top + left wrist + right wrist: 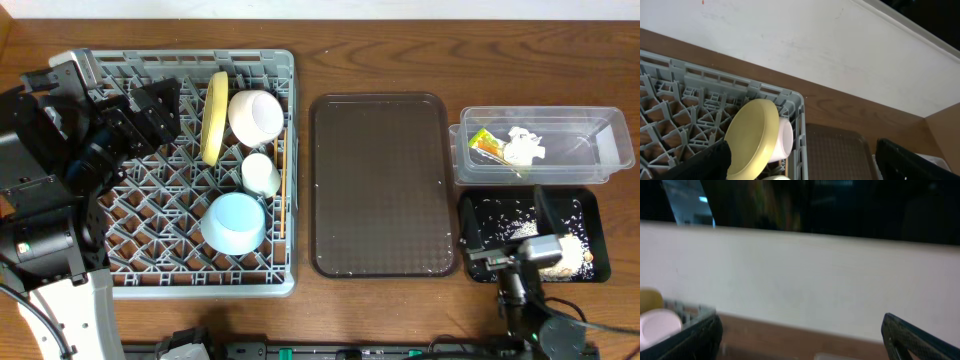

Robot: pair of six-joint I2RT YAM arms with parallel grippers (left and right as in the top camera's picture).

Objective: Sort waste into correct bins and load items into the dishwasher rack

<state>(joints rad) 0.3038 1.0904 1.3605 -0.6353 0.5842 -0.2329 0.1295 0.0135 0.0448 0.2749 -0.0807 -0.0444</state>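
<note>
**L gripper [158, 112] wide open, holding nothing**

Top cam: arm reaches in, gripper hangs over the rack [200, 284], left side. Plate [214, 115] is in it; rice [508, 228] in black tray [582, 206]. Job looks near done, so lift straight up, don't bump plate.
L wrist cam: plate on edge, low btw open jaws.
R wrist cam: R gripper [801, 325] open, empty, faces wall [800, 280].

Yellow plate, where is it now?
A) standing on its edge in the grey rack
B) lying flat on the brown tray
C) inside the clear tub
A: the yellow plate stands on its edge between the pegs of the grey rack, right beside the white bowl.
</note>
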